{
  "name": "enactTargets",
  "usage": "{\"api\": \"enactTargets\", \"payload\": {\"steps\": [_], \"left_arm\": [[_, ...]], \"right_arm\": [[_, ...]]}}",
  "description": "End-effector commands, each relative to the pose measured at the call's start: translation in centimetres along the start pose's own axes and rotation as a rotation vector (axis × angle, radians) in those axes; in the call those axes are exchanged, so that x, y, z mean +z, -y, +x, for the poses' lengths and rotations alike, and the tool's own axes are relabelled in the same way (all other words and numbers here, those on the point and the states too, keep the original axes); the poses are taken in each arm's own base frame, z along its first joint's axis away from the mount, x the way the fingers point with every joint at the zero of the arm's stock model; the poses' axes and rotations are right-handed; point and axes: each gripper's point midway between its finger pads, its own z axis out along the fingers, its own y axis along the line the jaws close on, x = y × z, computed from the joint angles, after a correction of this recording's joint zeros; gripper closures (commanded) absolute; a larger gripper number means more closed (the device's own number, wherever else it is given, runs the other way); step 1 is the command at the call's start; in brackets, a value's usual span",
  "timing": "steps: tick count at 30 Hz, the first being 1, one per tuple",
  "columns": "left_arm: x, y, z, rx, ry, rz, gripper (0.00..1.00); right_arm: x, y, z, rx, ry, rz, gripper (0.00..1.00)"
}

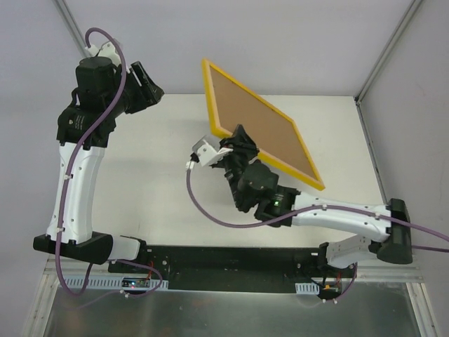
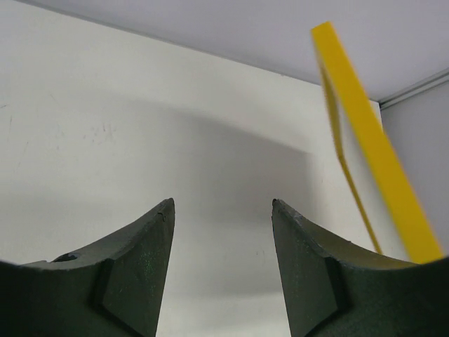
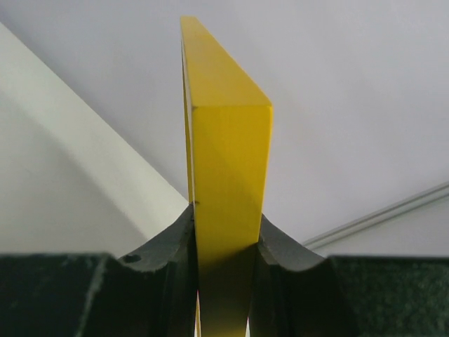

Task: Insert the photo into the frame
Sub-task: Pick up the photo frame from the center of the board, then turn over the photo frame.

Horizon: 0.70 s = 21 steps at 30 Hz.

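While my right fingers (image 3: 175, 239) stay out of the way of nothing else, they are clamped on the frame (image 1: 209, 95), one on each face of its thin yellow rail. From my right wrist, the rail (image 3: 228, 175) runs straight up out of the grip, edge-on, against the grey wall. From above, the frame stands steeply tilted over the far right part of the table (image 1: 154, 175), one corner high near the back wall and the opposite corner low toward the right side. I cannot tell whether that low corner touches the table. A brown panel (image 1: 259, 130) fills the opening on the face turned up to the overhead camera, with the yellow rail showing all around it. My right fingers (image 1: 238, 140) grip the near-left rail close to its lower corner, with the arm reaching in from the right.

My left fingers (image 1: 147, 88) are well apart from the frame, raised over the far left of the table. They stand apart with nothing between them (image 2: 151, 239), only bare white table showing in the gap. From that wrist the frame (image 2: 372, 147) appears to the right as a slanted yellow strip.
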Motion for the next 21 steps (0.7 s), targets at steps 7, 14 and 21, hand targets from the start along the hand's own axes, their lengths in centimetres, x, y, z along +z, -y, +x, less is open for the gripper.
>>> {"api": "enactTargets", "payload": {"steps": [7,14,21], "left_arm": [[0.1,-0.1,1.4,-0.007,-0.015,0.017,0.45],[1.7,-1.0,4.3,-0.029,-0.064,0.021,0.47],[3.3,-1.8,7.1,-0.035,-0.116,0.008,0.48]], "right_arm": [[-1.6,15.5,3.2,-0.146,-0.106,0.035,1.00],[-1.1,17.8,6.2,-0.223,-0.220,0.052,1.00],[1.0,17.0,6.8,-0.273,-0.282,0.046,1.00]]}}
